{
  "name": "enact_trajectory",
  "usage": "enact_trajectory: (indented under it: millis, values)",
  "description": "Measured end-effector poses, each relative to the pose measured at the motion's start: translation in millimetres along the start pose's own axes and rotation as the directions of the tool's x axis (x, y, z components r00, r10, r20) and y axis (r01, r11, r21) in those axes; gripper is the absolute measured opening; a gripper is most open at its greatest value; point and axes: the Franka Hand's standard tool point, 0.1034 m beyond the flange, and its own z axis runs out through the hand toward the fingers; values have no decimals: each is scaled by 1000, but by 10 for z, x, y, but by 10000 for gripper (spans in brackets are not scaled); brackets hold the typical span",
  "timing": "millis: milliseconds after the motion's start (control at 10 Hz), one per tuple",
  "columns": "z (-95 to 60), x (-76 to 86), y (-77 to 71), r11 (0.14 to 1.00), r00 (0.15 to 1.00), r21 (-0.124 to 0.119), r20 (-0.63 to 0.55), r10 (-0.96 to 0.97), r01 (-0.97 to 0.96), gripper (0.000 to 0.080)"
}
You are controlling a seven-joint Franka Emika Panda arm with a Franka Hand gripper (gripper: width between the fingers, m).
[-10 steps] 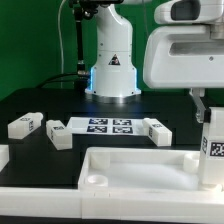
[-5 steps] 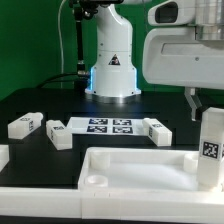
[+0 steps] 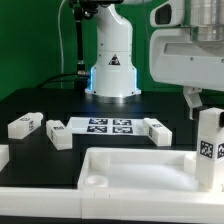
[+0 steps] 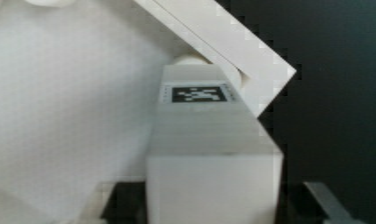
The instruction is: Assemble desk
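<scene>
The tool (image 3: 205, 106) lets go of 1 upright leg (image 3: 208, 148) — opening around it. The leg is at the 3 o'clock end of the tabletop (image 3: 140, 155).

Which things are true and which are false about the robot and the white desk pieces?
1. The two-finger gripper holds a white square-section plastic leg upright. False: it is letting go of the leg.
2. The large white rectangular plastic tabletop lies on top of the marker board. False: it lies apart from it, nearer the exterior camera.
3. The upright leg carries a black-and-white square tag. True.
4. Every leg is plugged into the tabletop. False: loose legs lie on the black table.
</scene>
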Motion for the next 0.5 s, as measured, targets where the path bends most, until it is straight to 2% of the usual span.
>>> enact_trajectory:
  millis: [100,200,300,500]
  values:
    - [2,-2,2,999,999,-1,1,-38,38,488]
    - [8,-15,12,997,997,-7,5,-83,83,618]
    - [10,-31,12,981,981,-14,6,-196,196,640]
    - [14,-64,-1,926,926,-12,10,-378,378,648]
